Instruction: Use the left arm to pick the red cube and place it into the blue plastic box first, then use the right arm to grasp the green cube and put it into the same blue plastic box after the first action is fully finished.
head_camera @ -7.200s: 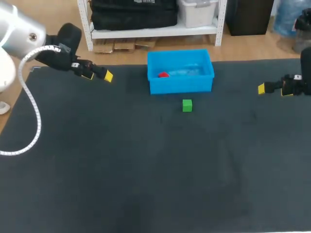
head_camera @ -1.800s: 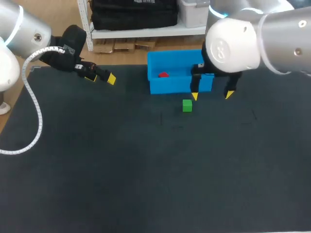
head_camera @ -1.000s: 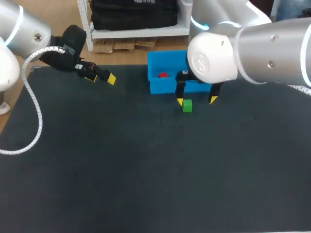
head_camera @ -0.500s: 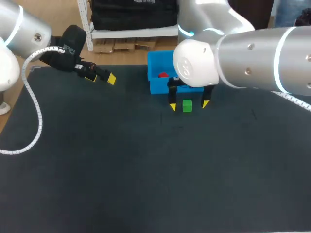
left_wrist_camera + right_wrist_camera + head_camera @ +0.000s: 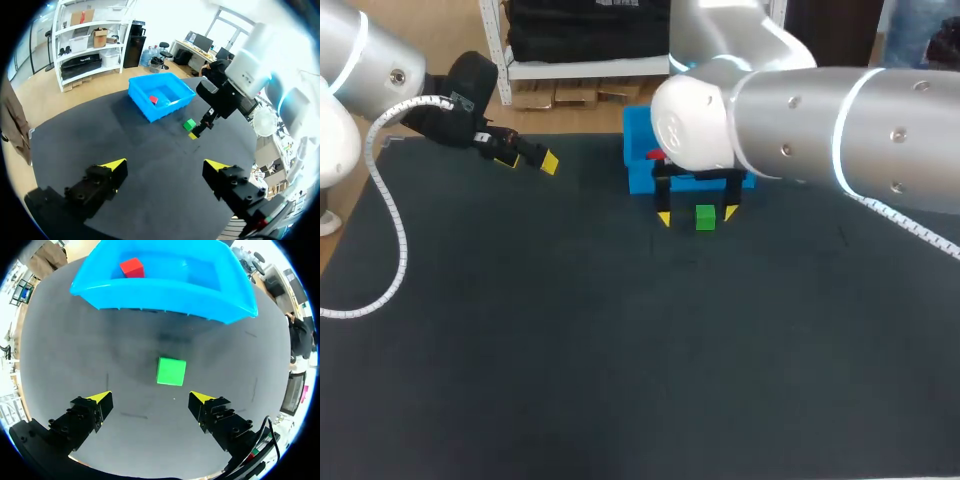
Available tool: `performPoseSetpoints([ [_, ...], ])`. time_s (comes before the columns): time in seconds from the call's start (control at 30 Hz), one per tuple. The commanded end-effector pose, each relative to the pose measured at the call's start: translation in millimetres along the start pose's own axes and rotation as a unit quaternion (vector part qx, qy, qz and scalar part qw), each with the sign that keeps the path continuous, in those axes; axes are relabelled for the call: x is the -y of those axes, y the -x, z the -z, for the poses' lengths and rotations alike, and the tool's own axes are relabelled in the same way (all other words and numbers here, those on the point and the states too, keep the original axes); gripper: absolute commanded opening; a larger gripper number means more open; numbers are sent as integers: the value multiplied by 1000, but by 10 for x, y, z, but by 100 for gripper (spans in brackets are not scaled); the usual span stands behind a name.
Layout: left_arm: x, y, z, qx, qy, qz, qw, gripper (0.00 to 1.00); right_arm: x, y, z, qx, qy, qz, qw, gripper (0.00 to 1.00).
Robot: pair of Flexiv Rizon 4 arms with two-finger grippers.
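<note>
Red cube (image 5: 132, 267) was sitting inside the blue plastic box (image 5: 150, 290), close to one corner. Green cube (image 5: 171, 371) was on the table (image 5: 570, 350) just in front of the box, near it but not touching. Right end effector (image 5: 150, 397) hung over the green cube with fingers spread wide — one yellow tip either side, neither touching it. Left end effector (image 5: 525, 158) was well off toward the table's left edge — fingers spread apart too.
</note>
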State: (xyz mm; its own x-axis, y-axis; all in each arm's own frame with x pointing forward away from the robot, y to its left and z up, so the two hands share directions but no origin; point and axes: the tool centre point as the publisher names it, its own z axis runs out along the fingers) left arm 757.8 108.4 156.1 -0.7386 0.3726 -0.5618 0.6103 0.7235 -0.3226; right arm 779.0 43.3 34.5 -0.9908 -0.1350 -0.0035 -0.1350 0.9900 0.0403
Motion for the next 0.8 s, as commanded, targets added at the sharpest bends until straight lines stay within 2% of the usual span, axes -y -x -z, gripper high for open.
performPoseSetpoints([
  [0.03, -16, 9, -3, -1, -2, -1, 1000, 100, 14, 74, -42, -9, 3, 0, 1000, 100],
  [0.5, -16, 9, -3, -1, -2, -1, 1000, 100, 174, 137, -57, 1, 19, -4, 1000, 100],
  [0.8, -16, 9, -3, -1, -2, -1, 1000, 100, 263, 132, -107, 14, 15, 6, 1000, 100],
])
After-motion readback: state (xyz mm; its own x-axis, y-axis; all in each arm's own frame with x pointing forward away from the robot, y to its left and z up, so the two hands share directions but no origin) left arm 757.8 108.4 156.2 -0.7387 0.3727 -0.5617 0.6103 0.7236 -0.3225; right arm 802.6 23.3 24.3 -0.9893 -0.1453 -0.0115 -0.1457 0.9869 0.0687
